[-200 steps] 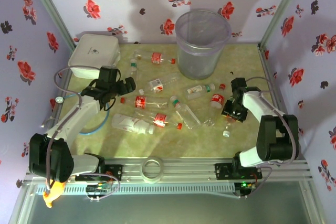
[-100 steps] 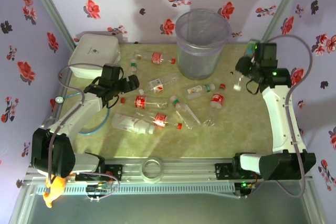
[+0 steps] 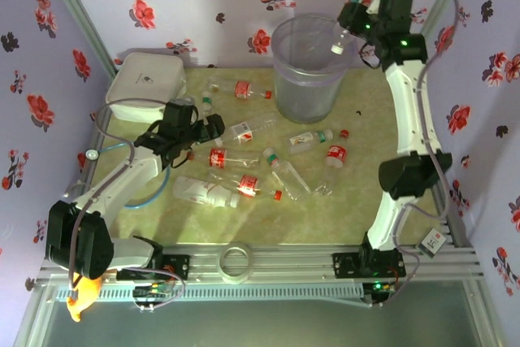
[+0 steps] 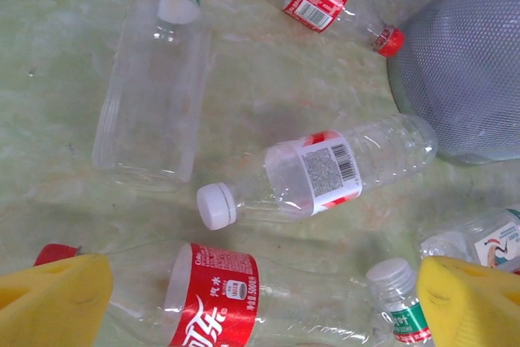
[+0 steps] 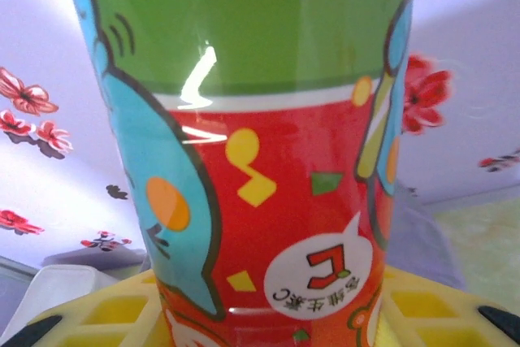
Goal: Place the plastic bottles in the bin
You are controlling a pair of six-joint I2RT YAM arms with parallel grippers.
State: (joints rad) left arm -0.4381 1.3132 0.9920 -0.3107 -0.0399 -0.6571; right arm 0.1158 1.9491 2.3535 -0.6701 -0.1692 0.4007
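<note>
Right gripper [image 3: 358, 9] clamped on green-and-red-labelled bottle [image 5: 260, 160], held high at 1 o'clock of bin [image 3: 305, 99]. Left gripper [image 3: 195, 130] fingers apart, low over loose bottles [image 3: 221, 158] at 9 o'clock

A robot test booth in a lab, I would say: flower-papered panels [image 3: 162, 6] close in a table [image 3: 349, 219], and an aluminium rail [image 3: 292, 260] carries the left arm [image 3: 122, 188] and the right arm [image 3: 410, 111].

Bin [image 3: 313, 67] at far middle, box [image 3: 146, 83] to its left, bottles [image 3: 221, 158] on the table [image 3: 382, 201] before both.
</note>
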